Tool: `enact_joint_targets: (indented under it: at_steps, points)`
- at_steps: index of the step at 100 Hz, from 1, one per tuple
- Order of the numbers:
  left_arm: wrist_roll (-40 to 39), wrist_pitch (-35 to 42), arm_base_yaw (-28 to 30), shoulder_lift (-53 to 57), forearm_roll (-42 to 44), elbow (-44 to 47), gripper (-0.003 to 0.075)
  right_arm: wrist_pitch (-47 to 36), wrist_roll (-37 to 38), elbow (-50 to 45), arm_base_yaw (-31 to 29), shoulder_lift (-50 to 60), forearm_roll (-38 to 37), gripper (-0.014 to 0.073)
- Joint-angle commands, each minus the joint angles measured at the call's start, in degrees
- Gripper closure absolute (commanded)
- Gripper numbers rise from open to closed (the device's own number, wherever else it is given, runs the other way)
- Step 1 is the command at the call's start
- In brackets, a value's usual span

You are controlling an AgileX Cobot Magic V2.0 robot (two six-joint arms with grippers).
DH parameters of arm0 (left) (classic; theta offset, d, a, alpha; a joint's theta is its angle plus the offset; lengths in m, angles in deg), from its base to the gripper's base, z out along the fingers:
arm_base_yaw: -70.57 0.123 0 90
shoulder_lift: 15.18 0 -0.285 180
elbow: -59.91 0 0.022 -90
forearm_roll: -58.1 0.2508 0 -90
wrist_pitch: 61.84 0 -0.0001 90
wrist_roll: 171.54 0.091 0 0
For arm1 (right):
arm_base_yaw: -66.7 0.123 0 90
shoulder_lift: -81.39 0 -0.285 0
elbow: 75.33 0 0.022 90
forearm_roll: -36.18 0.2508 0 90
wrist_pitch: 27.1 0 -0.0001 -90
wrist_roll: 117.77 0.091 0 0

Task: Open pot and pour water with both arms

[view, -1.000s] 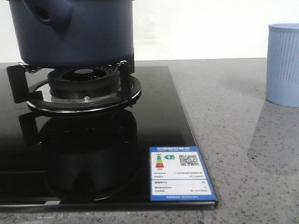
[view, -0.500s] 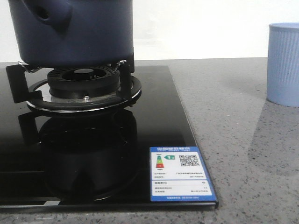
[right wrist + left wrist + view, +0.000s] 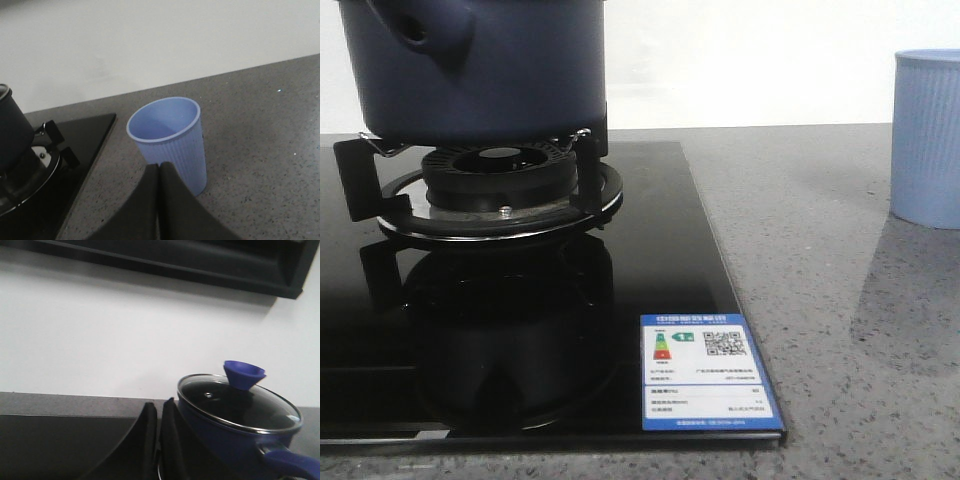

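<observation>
A black glass stovetop (image 3: 650, 250) fills the left and centre of the front view, set into a grey speckled countertop (image 3: 840, 300). At the upper left of that frame sits the pot (image 3: 490, 70), dark navy blue, resting on the burner grate (image 3: 500, 190), its stubby side socket facing the camera. A light blue ribbed cup (image 3: 927, 135) stands upright at the right edge, well apart from the stove. An energy label (image 3: 705, 372) lies at the stove's lower right corner.

In the left wrist view the pot appears at lower right with its glass lid (image 3: 240, 402) still on, topped by a blue knob (image 3: 243, 374). The left gripper (image 3: 159, 440), at bottom centre, has its fingers pressed together with nothing between them, short of the pot.

In the right wrist view the right gripper (image 3: 159, 200) is likewise closed and empty, just in front of the cup, which looks empty.

The task appears to be at its very start: the lid is not yet lifted. The next move likely calls for one gripper to spread its fingers and reach the knob from above.
</observation>
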Motion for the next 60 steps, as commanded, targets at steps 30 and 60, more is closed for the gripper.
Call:
enact_joint_targets:
  at_steps: [30, 60]
  points:
    - [1.8, 1.1, -11.8, -7.7, -0.2, -5.6, 0.0736, -0.4, -9.5, 8.6, 10.4, -7.2, -0.2, 0.0655]
    - [1.8, 2.2, -15.6, -10.8, -2.3, -6.8, 0.0629, 0.0, -9.5, 8.6, 12.4, -7.2, -0.1, 0.0576]
